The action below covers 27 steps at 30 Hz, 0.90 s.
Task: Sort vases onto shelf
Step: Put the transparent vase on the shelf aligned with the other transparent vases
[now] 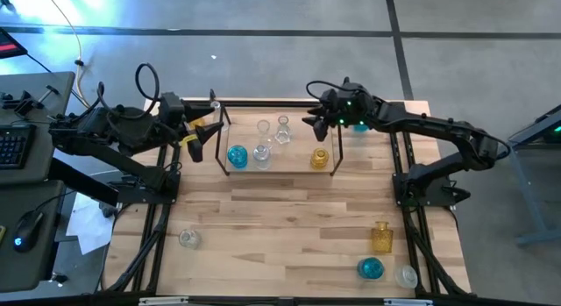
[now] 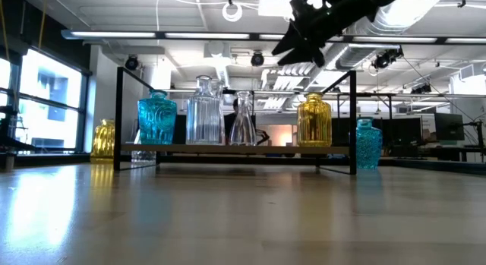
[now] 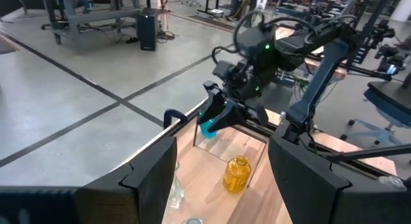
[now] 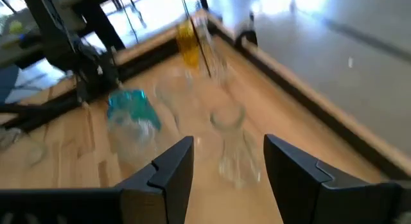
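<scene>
Shelf [image 1: 279,170] below right jaws [image 1: 317,124], nothing gripped

A low black-rod shelf [image 1: 279,168] with a light wood floor is set near the tabletop's far edge. Upright on it are a blue glass vase [image 1: 237,154], three clear glass vases [image 1: 262,153] and an amber glass jar [image 1: 320,157]. An amber bottle [image 1: 381,237], a blue vase [image 1: 371,268] and a clear one [image 1: 406,275] are grouped at the near right corner; another clear vase [image 1: 188,238] is placed near the left edge.
</scene>
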Each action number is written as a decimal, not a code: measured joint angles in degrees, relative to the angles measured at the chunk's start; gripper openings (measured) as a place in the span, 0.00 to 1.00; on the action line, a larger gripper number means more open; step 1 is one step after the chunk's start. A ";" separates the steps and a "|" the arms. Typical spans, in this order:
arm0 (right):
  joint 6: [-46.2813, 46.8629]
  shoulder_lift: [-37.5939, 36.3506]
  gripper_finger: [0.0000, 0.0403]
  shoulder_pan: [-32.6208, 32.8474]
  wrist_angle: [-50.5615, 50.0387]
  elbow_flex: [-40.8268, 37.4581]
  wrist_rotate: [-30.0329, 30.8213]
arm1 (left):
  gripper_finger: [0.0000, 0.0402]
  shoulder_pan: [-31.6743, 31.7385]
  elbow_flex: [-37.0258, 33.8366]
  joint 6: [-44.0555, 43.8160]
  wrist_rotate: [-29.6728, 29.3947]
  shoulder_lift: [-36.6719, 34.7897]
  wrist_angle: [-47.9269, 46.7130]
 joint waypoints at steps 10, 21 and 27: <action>-0.31 0.00 0.12 3.52 -6.69 0.00 -0.50 | 0.59 0.02 0.00 0.37 0.28 0.00 0.02; 0.62 0.99 0.01 3.09 -1.63 0.00 0.91 | 0.59 0.04 0.00 0.94 0.28 0.00 0.04; 2.67 5.47 0.00 3.57 1.11 0.00 -2.25 | 0.59 0.02 0.00 0.94 0.28 0.00 0.28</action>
